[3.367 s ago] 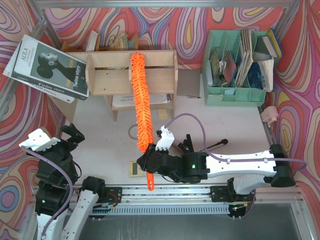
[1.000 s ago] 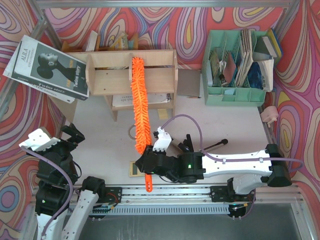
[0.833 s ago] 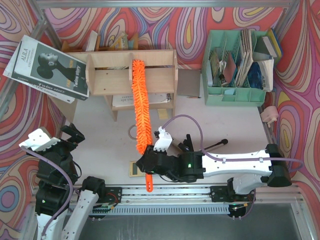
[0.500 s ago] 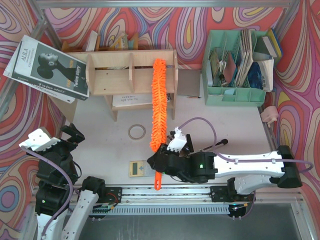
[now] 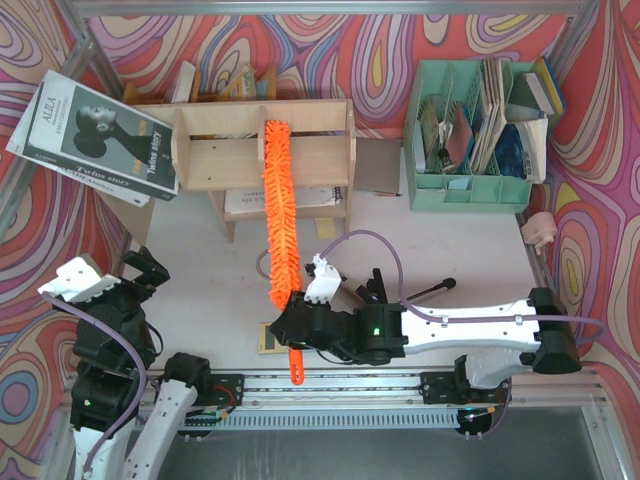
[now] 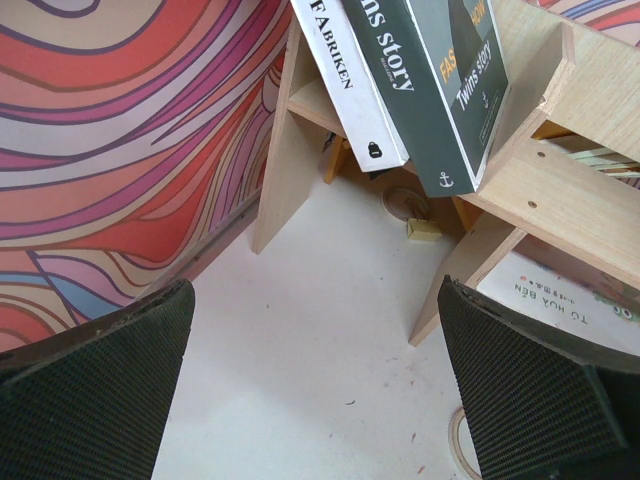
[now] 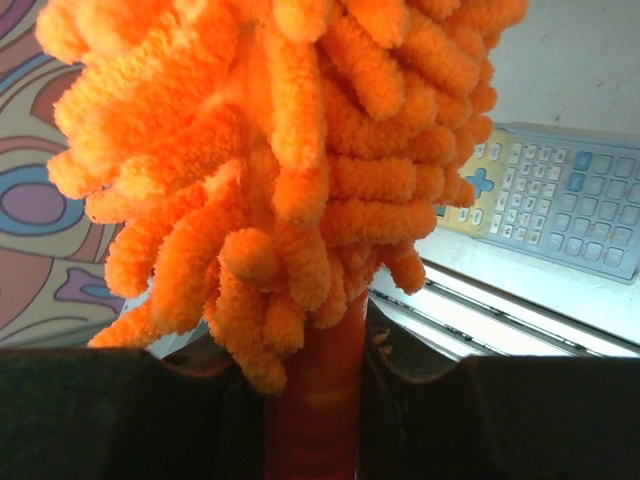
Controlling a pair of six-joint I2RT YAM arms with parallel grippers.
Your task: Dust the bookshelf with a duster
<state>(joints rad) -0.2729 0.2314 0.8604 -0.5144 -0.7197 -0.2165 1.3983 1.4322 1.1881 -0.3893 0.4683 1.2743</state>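
A long, bright orange chenille-noodle duster (image 5: 280,215) is lying stretched from the light plywood bookshelf (image 5: 220,152) back toward the robot's bases. Its fluffy tip is sitting over the middle of the bookshelf, at or just beside an upright divider. From above it cannot be told whether the noodles are pressing on the wood. Its long axis is running almost straight from the bookshelf's back edge toward its front, leaning slightly rightward as it nears the arms.

The right gripper (image 5: 293,326) is holding the duster in front of the bookshelf and well apart from it. In the wrist view its black fingers (image 7: 120,410) are closing snugly on the thin orange plastic handle (image 7: 313,420), just below the head. The head is therefore extending straight ahead of the jaws, toward the bookshelf. Sweeping along the wood is likely to mean swinging this arm sideways.

The left gripper (image 6: 315,400) is hanging off the bookshelf's front-left corner, its fingers spread wide with nothing between them. It is facing a large dark hardcover book (image 6: 440,80) that is leaning on the bookshelf's left end.

A grey flat calculator (image 7: 545,205) is lying in front of the bookshelf, just beside the handle. A mint-green plastic file organiser (image 5: 470,190) is standing to the right of the bookshelf.
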